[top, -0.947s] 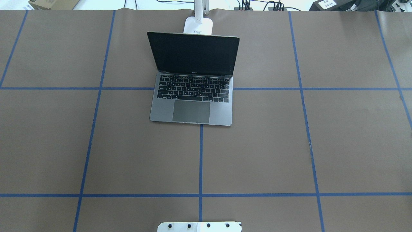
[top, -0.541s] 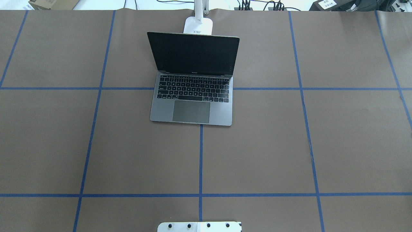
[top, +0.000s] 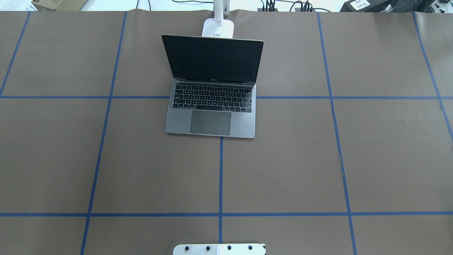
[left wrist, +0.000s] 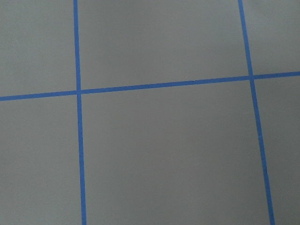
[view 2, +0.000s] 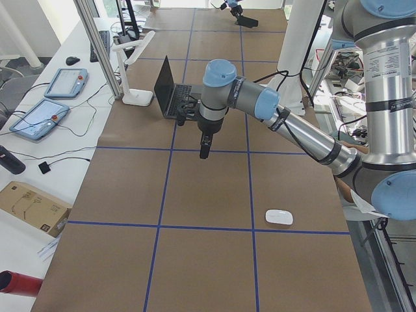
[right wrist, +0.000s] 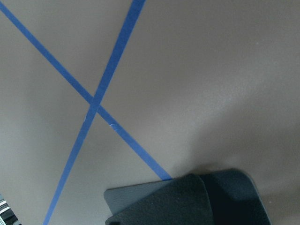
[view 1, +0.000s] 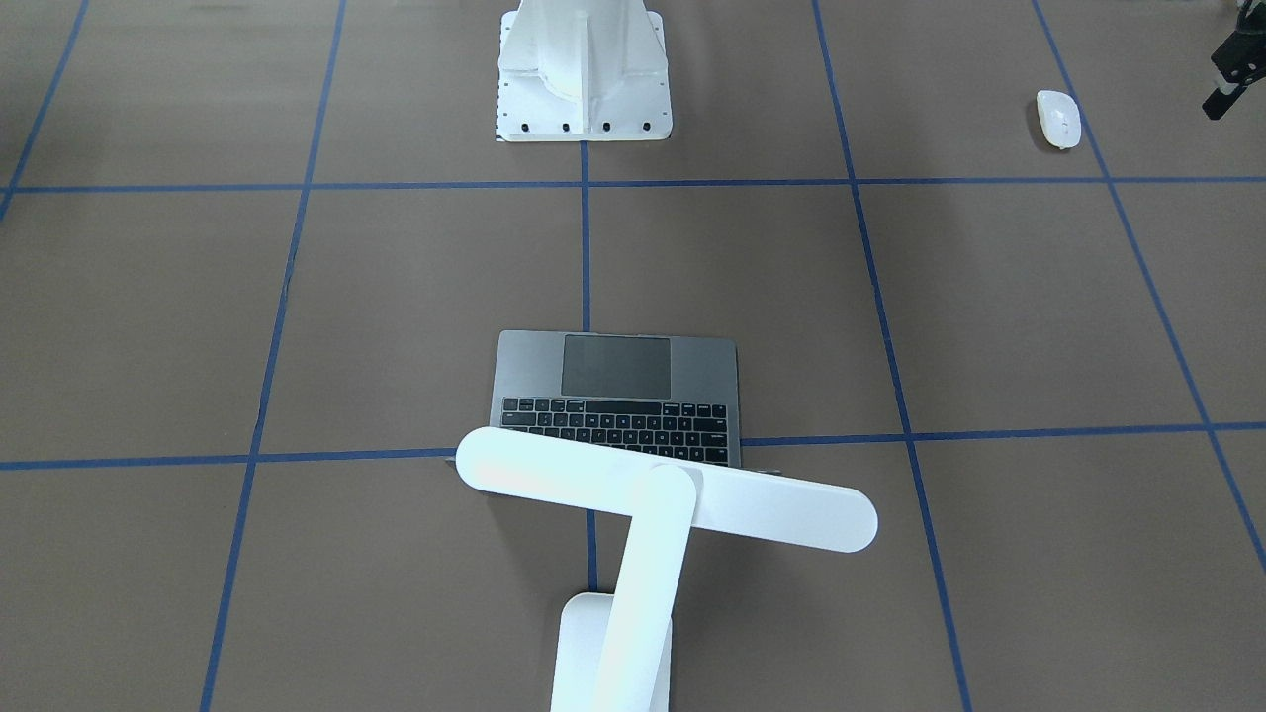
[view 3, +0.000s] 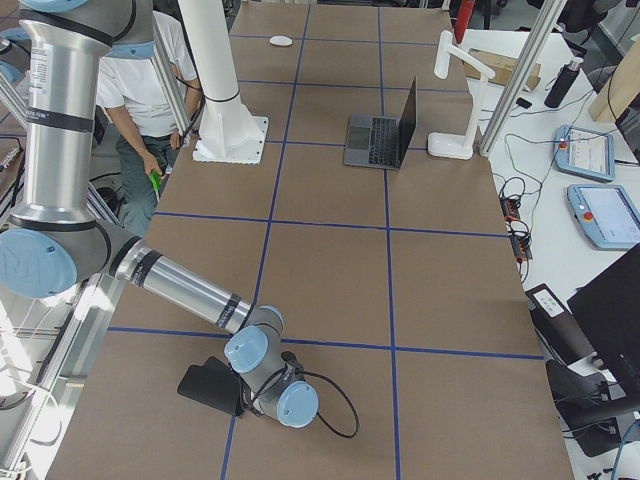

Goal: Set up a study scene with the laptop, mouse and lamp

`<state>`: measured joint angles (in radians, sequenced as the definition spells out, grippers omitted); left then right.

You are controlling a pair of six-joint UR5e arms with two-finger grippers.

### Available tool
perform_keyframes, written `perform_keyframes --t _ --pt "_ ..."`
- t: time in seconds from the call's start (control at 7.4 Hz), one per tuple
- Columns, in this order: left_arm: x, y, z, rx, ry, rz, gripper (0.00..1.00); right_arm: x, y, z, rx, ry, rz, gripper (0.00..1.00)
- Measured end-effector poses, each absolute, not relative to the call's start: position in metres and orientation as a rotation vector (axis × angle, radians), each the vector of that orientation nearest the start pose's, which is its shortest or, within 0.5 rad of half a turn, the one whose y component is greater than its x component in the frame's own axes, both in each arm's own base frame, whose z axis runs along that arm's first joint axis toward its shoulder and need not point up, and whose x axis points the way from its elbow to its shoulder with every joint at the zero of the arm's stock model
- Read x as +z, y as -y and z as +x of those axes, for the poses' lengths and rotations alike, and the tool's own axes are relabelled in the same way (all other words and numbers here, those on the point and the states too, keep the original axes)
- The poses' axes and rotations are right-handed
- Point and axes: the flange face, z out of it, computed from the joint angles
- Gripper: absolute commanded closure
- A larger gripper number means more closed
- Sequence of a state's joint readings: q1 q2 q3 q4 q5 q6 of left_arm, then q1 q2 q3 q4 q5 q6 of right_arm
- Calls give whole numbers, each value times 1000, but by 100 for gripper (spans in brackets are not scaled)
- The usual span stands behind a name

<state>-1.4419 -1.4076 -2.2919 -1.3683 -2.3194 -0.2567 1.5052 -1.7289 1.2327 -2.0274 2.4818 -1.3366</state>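
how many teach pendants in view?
2, both on the side desk: the first pendant nearer the lamp, the second pendant beside it. More may be hidden.

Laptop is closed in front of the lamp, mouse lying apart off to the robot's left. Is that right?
Not quite. The laptop is open, its screen up and keyboard showing, as the overhead exterior view shows. It does stand in front of the lamp, and the mouse lies apart on the robot's left.
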Motion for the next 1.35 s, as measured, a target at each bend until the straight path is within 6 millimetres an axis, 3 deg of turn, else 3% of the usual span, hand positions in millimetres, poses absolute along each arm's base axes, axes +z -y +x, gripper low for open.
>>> perform_keyframes --t 0.14,0.27,0.54,1.08,1.35 --pt "406 387 -16 13 -792 194 0 886 286 36 -786 1233 -224 79" --pt "405 386 -16 14 -792 196 0 887 284 36 -784 1236 -227 88" --pt "401 384 -16 17 -794 204 0 890 277 36 -779 1241 -236 98" --pt "395 383 -16 -10 -802 199 0 887 276 37 -776 1243 -238 100" --pt "393 382 -16 -30 -808 194 0 851 307 42 -749 1251 -239 100"
